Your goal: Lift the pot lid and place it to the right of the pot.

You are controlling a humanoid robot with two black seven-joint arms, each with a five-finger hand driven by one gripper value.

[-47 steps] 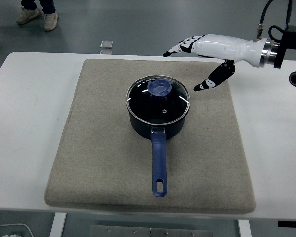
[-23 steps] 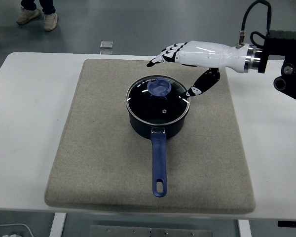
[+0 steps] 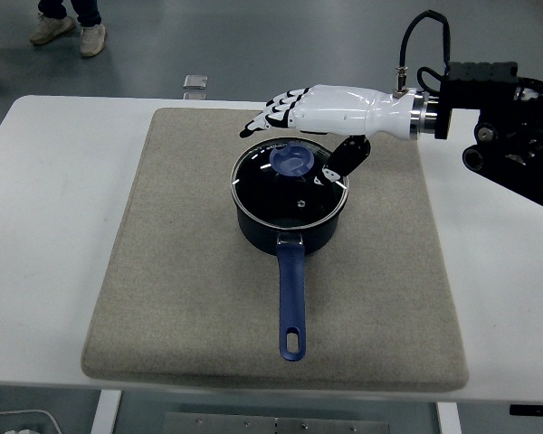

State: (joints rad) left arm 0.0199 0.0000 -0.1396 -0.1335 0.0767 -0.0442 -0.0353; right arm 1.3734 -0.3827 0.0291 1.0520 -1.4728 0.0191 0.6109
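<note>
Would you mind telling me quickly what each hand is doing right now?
Left hand: not in view.
Right hand: open, fingers spread, holding nothing, above the far side of the lid; the thumb is near the lid's right rim.

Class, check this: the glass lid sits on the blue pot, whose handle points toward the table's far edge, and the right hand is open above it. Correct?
One error: the handle points toward the table's near edge, as the head view shows. The lid does sit on the pot, with the right hand open above it.
</note>
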